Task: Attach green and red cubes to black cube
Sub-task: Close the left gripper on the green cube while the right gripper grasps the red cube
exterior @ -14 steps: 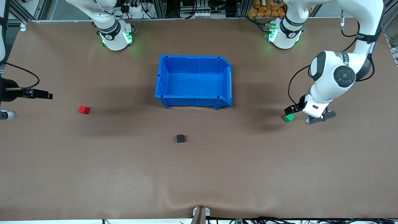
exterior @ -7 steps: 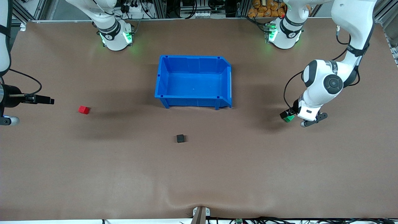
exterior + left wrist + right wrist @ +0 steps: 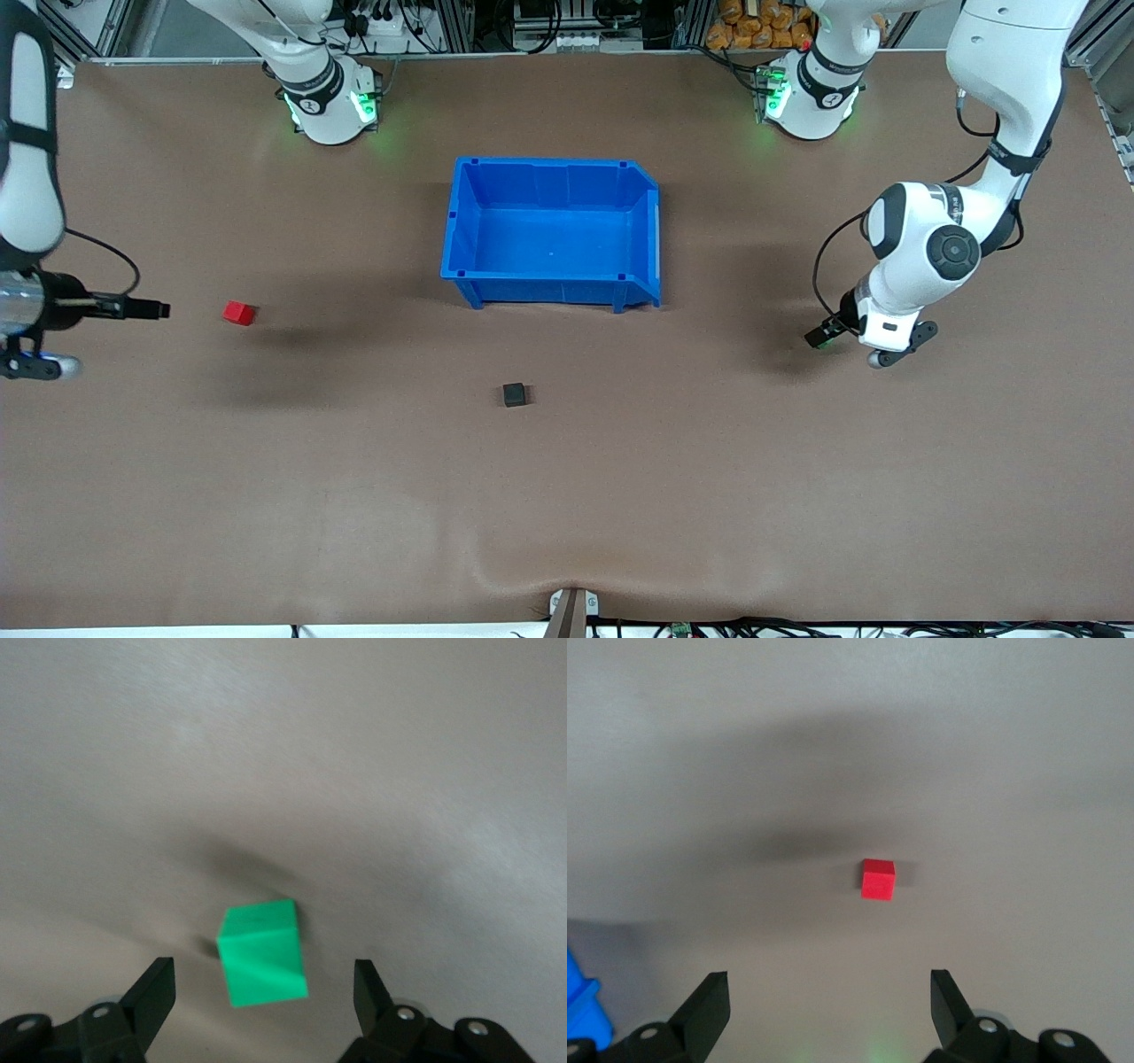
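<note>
Front view: black cube (image 3: 514,394) sits on the table (image 3: 620,496), nearer the camera than the blue bin (image 3: 554,232). Red cube (image 3: 238,312) lies toward the right arm's end; right gripper (image 3: 159,310) is still short of it and high above the table.

Left wrist view: left gripper (image 3: 264,992) low over the green cube (image 3: 262,953), fingers (image 3: 152,992) spread on either side, not touching. Cube sits skewed to the fingers; no long axis.

Right wrist view: right gripper's fingers (image 3: 709,1003) wide apart, empty.

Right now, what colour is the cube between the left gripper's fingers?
Bright green; the cube shows best in the left wrist view.
</note>
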You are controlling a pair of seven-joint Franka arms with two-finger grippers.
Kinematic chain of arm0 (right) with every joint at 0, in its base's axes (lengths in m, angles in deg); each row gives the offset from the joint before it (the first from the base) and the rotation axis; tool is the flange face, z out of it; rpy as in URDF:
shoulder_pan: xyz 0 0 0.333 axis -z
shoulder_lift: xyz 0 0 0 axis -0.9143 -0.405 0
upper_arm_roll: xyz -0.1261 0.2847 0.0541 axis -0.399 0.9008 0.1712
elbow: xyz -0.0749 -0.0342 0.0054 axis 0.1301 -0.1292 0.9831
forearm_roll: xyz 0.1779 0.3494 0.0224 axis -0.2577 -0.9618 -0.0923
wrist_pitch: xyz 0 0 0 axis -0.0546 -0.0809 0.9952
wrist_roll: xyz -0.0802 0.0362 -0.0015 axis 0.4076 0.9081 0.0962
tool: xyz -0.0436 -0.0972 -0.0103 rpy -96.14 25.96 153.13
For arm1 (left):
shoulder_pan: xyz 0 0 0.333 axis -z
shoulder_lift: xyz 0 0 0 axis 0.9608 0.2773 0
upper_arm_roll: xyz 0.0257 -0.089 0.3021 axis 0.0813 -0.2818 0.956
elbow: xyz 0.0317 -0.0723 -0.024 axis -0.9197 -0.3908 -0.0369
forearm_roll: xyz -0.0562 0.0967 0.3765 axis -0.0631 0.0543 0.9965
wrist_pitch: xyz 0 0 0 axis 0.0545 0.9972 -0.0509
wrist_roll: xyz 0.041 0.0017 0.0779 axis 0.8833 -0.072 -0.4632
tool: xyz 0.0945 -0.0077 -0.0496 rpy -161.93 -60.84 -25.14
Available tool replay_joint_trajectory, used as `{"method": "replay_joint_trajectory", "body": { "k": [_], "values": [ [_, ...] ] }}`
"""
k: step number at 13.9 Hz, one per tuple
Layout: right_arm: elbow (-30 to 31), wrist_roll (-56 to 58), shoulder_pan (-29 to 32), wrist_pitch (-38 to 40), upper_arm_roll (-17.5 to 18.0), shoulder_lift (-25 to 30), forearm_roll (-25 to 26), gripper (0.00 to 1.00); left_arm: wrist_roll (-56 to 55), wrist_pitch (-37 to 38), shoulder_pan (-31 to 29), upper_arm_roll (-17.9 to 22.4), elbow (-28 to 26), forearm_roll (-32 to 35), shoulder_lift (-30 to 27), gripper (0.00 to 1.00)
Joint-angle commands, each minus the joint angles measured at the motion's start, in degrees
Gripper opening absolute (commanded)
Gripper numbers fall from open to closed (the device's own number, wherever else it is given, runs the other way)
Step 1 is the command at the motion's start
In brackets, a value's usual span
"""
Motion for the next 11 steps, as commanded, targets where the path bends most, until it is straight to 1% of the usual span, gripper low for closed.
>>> {"method": "replay_joint_trajectory", "body": {
  "k": [1, 2, 5, 8, 10, 11],
  "values": [
    [6.32, 0.18, 1.91, -4.57, 0.98, 0.91, 0.04, 1.00, -3.25, -0.36, -1.65, -0.49, 0.81, 1.22, 1.19, 0.86],
    [9.14, 0.27, 3.31, -7.37, 1.16, 1.25, -0.05, 1.00, -4.57, -0.37, -1.48, -0.49, 1.08, 1.22, 1.46, 0.85],
    [14.42, 0.36, 3.59, -13.80, 1.16, 1.43, -0.05, 1.00, -6.07, -0.37, -1.48, -0.49, 1.26, 1.22, 1.72, 0.73],
    [23.81, 0.88, 3.76, -25.65, 1.16, 3.71, -0.05, 1.00, -6.60, -0.37, -1.48, -0.57, 2.22, 1.22, 2.86, 0.71],
    [28.30, 0.97, 3.76, -33.12, 1.16, 3.54, -0.05, 1.00, -6.86, -0.37, -1.48, -0.57, 2.66, 1.22, 3.39, 0.68],
    [31.37, 0.97, 3.67, -37.77, 1.16, 3.63, -0.05, 1.00, -6.87, -0.37, -1.39, -0.66, 2.75, 1.13, 3.57, 0.64]
  ]
}}
